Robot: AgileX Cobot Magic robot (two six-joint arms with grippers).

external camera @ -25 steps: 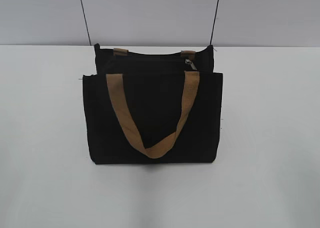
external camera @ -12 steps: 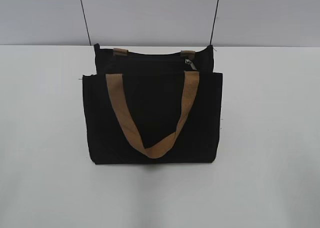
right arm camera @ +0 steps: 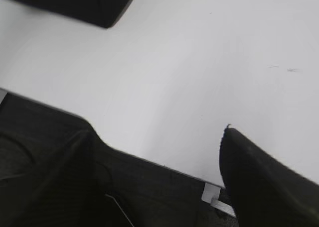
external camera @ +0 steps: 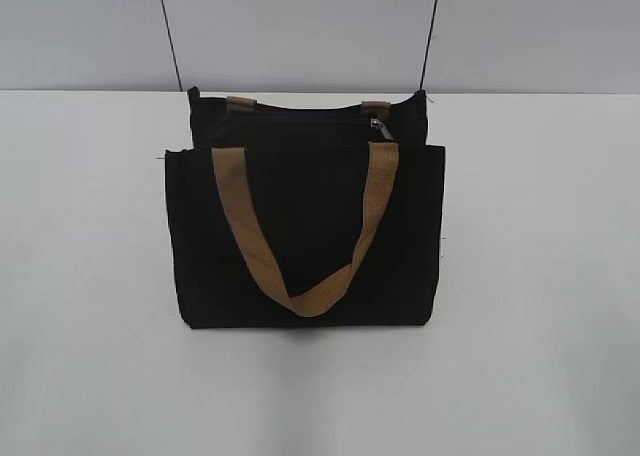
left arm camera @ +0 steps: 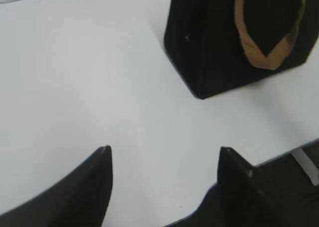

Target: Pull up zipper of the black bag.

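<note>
The black bag [external camera: 306, 238] stands on the white table in the middle of the exterior view, with a tan strap [external camera: 300, 226] hanging down its front. The zipper [external camera: 300, 121] runs along the top, and its small silvery pull tab [external camera: 378, 126] sits near the right end. Neither gripper shows in the exterior view. The left gripper [left arm camera: 164, 155] is open and empty over the table, with the bag [left arm camera: 209, 43] at the upper right of its view. The right gripper [right arm camera: 157, 135] is open and empty at the table's front edge, with a bag corner [right arm camera: 94, 5] at the upper left of its view.
The white table [external camera: 540, 276] spreads wide around the bag. A grey wall with two thin dark cables [external camera: 168, 31] stands behind. The table's front edge [right arm camera: 149, 160] shows in the right wrist view, with dark floor below.
</note>
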